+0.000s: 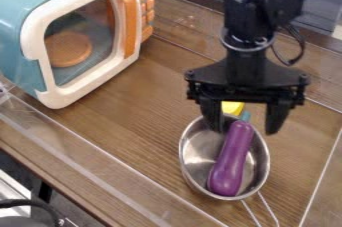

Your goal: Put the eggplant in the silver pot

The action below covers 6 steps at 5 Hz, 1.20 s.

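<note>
We had the eggplant [231,159] inside the silver pot [202,152], lying lengthwise with its green-tipped end toward the pot's far rim. The hand [242,123] was above the far side of the pot, its fingers spread wide apart and clamped on nothing. Just beyond the pot we saw a yellow toy [233,107], partly hidden. The pot's wire handle [261,212] pointed to its near side, and the teal and white toy microwave [80,41] stood well apart from the pot, beyond it and to the left, on the wooden table [127,121].

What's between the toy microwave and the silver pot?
Just bare wooden table lies between the toy microwave and the silver pot, as the camera view shows.
</note>
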Motion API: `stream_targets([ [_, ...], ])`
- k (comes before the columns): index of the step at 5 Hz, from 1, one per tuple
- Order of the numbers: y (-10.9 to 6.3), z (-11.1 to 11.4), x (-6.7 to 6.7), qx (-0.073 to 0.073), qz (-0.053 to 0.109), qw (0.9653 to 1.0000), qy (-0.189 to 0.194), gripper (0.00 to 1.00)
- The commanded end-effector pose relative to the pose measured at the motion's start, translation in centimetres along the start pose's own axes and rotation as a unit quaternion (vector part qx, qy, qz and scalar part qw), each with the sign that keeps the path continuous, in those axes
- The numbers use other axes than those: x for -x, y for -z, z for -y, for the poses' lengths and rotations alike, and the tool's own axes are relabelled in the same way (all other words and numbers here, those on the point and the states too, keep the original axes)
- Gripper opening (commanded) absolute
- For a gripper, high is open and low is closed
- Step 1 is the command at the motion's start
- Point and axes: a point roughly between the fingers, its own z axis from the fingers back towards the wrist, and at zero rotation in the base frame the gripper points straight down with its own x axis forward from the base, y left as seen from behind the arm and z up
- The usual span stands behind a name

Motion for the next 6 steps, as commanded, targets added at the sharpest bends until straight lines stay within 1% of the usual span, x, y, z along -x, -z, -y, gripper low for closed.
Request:
stream_targets([
  [1,-2.5,0.8,-1.0,0.02,0.01,0.9995,0.024,1.0],
  [2,-4.3,0.8,-1.9,0.027,0.01,0.9973,0.068,1.0],
  [3,-6.1,-0.6,-2.5,0.025,0.02,0.996,0.083,1.0],
  [4,-7.5,-2.4,-3.1,0.026,0.034,0.9954,0.086,1.0],
  [5,-7.5,-1.7,-2.5,0.027,0.042,0.9956,0.079,1.0],
  [6,-7.0,-1.1,-2.0,0.026,0.045,0.9961,0.072,1.0],
])
